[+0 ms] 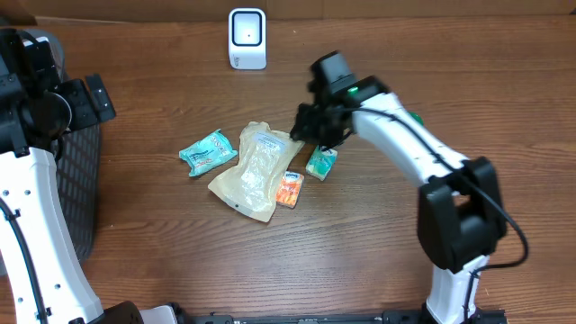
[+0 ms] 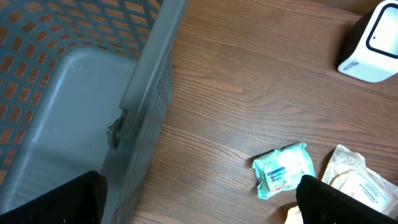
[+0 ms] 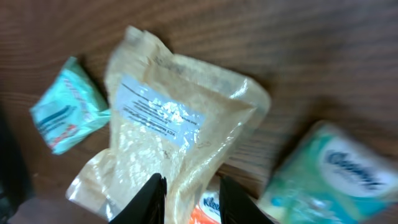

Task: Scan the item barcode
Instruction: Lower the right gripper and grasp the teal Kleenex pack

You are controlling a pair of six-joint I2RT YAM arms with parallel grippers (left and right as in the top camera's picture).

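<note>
the clear, crinkled pouch (image 1: 255, 175) lies flat mid-table, its white printed label (image 3: 160, 111) facing up, a teal packet (image 1: 208, 151) just beside it on one side and an orange packet (image 1: 290, 189) and green tissue pack (image 1: 321, 162) on the other. the right fingers (image 3: 154, 199) hover over its upper corner, narrowly parted, with nothing seen between them. this looks like the pick-up step, with the pouch the likely target. next they need a firm pinch on an edge, then a lift toward the white scanner (image 1: 247, 38) at the far side of the table (image 1: 405, 54), code turned to it. the left fingers (image 2: 348, 202) are spread wide and empty beside the grey basket (image 2: 62, 93).
</note>
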